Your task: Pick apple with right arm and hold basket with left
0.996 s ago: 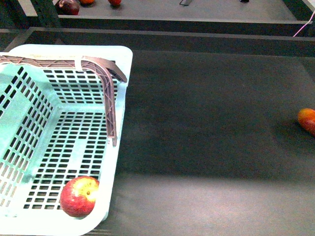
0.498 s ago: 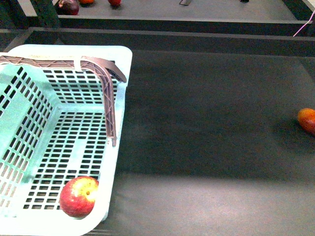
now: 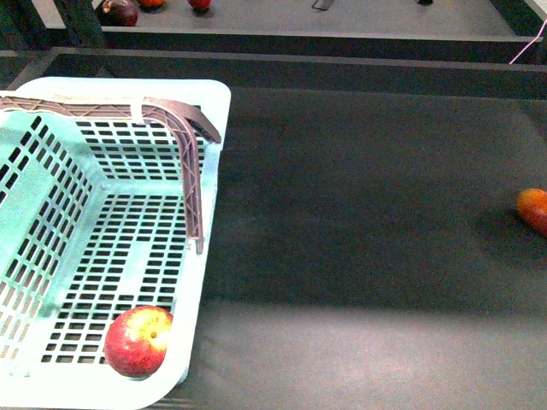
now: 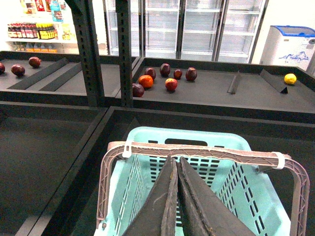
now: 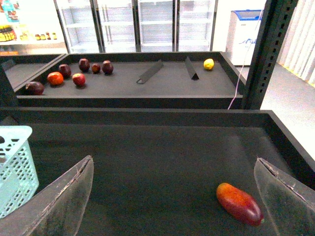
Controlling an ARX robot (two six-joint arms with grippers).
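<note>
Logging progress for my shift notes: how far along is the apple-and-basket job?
Done, it seems: the apple already lies in the basket, at its near corner. In hand: nothing. The right gripper is open and empty above the dark shelf, near an oblong fruit; the left gripper is shut, above the basket, not gripping it. Left: not holding the basket.

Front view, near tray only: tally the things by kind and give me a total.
Apple: 1
Oblong fruit: 1
Basket: 1
Total: 3
</note>
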